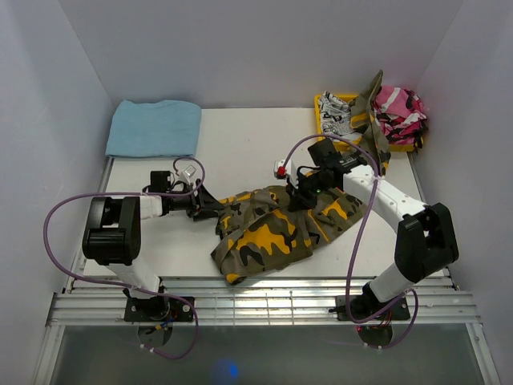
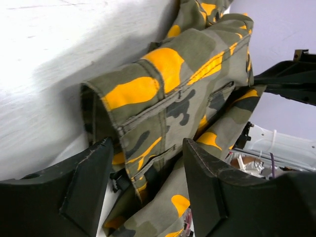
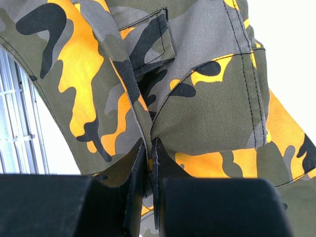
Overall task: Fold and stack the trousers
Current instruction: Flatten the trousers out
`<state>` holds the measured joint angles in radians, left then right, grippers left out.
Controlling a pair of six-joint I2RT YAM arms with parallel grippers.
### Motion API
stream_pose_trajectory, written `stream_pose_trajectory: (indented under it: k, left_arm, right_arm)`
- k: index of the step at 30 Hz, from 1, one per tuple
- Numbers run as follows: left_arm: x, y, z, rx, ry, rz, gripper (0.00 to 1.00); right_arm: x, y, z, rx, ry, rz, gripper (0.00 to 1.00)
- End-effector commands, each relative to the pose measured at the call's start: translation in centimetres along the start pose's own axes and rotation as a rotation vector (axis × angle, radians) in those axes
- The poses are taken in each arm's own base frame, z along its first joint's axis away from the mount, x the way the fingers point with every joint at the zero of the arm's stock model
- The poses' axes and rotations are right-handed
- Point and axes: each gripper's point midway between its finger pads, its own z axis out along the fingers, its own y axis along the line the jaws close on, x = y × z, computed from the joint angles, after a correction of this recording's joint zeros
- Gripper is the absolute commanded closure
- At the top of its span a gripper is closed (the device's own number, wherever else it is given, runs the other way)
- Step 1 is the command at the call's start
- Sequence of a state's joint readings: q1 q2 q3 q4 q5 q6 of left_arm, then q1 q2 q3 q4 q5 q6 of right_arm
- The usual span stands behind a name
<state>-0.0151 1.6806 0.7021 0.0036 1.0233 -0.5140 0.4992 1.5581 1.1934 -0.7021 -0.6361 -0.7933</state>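
Observation:
The trousers (image 1: 268, 228), camouflaged in olive, orange-yellow and black, lie bunched on the white table (image 1: 240, 136) between both arms. My left gripper (image 1: 210, 207) is at their left edge. In the left wrist view its jaws (image 2: 148, 148) stand open, with a fold of the trousers (image 2: 168, 79) lying loosely between the fingers (image 2: 89, 177). My right gripper (image 1: 300, 192) is over the right part of the heap. In the right wrist view it (image 3: 150, 145) is shut on a pinched ridge of the trousers (image 3: 212, 98).
A folded light blue towel (image 1: 154, 127) lies at the back left. At the back right a yellow tray (image 1: 323, 107) holds a black-and-white printed garment (image 1: 341, 122), with a pink camouflage garment (image 1: 399, 112) and an olive cloth (image 1: 373, 108) beside it. White walls enclose the table.

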Motion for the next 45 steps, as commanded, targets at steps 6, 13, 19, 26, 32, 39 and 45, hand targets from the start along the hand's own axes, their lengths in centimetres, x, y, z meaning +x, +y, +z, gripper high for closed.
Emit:
stream_pose_trajectory:
  k: [6,13,19,26,32,39,45]
  left_arm:
    - [0.7,-3.0,1.9,0.134,0.046,0.025,0.42]
    - [-1.9,-9.1,0.1,0.237,-0.013,0.148,1.00]
    - [-6.4,-20.9,-4.5,0.364,-0.142,0.399,1.00]
    - [-8.1,-31.8,-7.5,0.479,-0.214,0.597,1.00]
    - [-7.6,-38.5,-7.6,0.579,-0.239,0.681,1.00]
    - [-6.4,-44.8,-7.9,0.716,-0.240,0.837,1.00]
    - [-5.4,-45.3,-8.1,0.767,-0.212,0.854,1.00]
  right_arm:
    - [-2.3,1.1,-0.9,-0.043,-0.045,-0.020,0.92]
    - [-2.2,4.4,-2.1,-0.080,-0.055,-0.041,0.92]
    - [-3.0,6.4,-4.6,0.040,-0.079,-0.125,0.28]
    - [-12.0,3.6,-12.8,0.323,-0.241,-0.110,0.02]
    - [-21.1,3.2,-17.4,0.359,-0.507,-0.026,0.10]
    - [-25.3,1.4,-16.6,0.377,-0.661,-0.069,0.10]
    - [-26.7,1.1,-15.4,0.381,-0.698,-0.282,0.10]
